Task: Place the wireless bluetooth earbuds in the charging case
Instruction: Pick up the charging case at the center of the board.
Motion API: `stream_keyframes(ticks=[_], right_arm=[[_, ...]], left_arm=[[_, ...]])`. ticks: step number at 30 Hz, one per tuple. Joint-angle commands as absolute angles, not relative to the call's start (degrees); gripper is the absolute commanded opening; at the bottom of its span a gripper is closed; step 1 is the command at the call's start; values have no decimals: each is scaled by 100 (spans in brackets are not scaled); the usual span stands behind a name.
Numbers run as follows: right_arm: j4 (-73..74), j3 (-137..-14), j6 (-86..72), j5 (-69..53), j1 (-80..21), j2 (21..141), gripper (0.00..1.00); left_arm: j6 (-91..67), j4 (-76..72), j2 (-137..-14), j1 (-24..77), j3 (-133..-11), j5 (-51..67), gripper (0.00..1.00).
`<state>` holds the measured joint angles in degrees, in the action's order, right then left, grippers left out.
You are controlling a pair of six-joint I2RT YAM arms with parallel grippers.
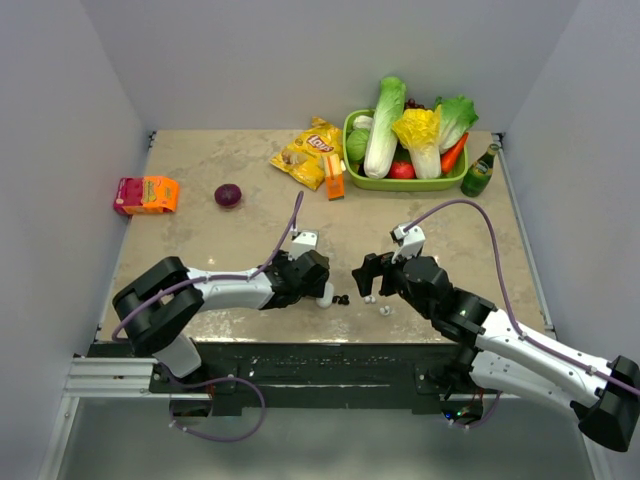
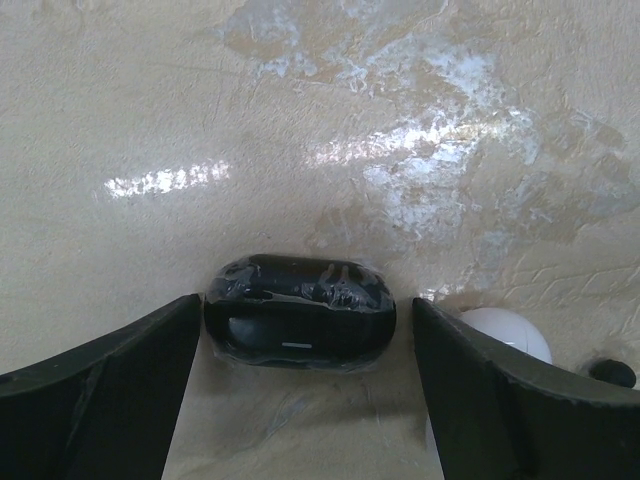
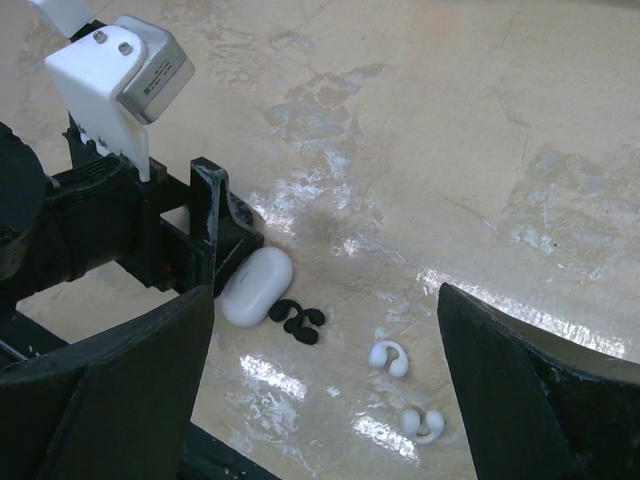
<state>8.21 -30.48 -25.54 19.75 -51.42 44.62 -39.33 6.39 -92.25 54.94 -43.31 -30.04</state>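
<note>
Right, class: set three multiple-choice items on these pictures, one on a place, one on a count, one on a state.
1. Where is the black case? A by the far wall; B between the left gripper's fingers; C held off the surface.
2. How many white earbuds lie on the table? A one; B two; C four.
3. How does the right gripper stand? A shut tight; B half shut on something; C wide open, empty.
Key: B, the left wrist view shows it there; B, two white hooks show; C, its fingers stand far apart.
</note>
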Motion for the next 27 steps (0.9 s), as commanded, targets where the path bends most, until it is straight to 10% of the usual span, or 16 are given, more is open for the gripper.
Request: stream_keyframes(ticks=[1, 22, 27], right_arm=[[686, -3006, -2602, 1942, -5150, 4412, 96], [633, -3041, -2566, 1934, -5150, 4544, 96], [633, -3085, -2584, 1907, -5150, 4553, 96]], left_arm=[[-3718, 659, -9413, 5528, -4438, -2962, 91], [-3454, 1046, -9457, 5484, -4377, -2874, 76], [-3375, 792, -9300, 5493, -4272, -2935, 24]])
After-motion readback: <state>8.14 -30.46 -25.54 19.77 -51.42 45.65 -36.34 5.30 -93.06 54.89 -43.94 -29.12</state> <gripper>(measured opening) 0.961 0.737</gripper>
